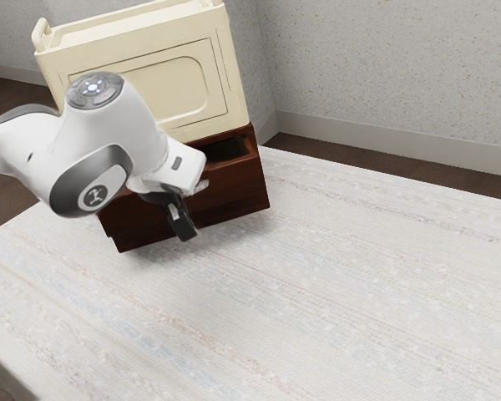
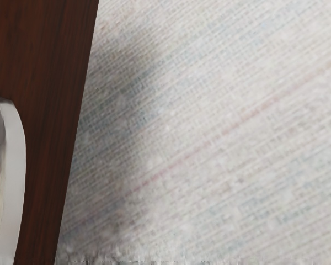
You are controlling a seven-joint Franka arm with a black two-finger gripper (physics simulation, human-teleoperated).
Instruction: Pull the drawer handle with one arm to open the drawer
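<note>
Evidently the arm [image 1: 33, 149] came in from about ten o'clock of the claw [image 1: 185, 234] in the exterior view, with the cream box [image 1: 150, 75] toward eleven o'clock, atop the cabinet. Whether the claw stood apart, together or clamped on the handle [image 2: 13, 182], I could not tell. The drawer [image 1: 230, 196] sat beneath the box, its front right by my hand, and looked partly out already. To do the pull well, I judged, I needed a sure hold on the bar, then a slow, level draw toward five o'clock, square to the front, lest it bind or slip. The wrist view gave the handle's bowed shape, standing off the dark wood; the exterior view gave the opening [image 1: 228, 150] behind the drawer front, toward one o'clock, and the pale striped counter [image 1: 359, 276] beyond.
</note>
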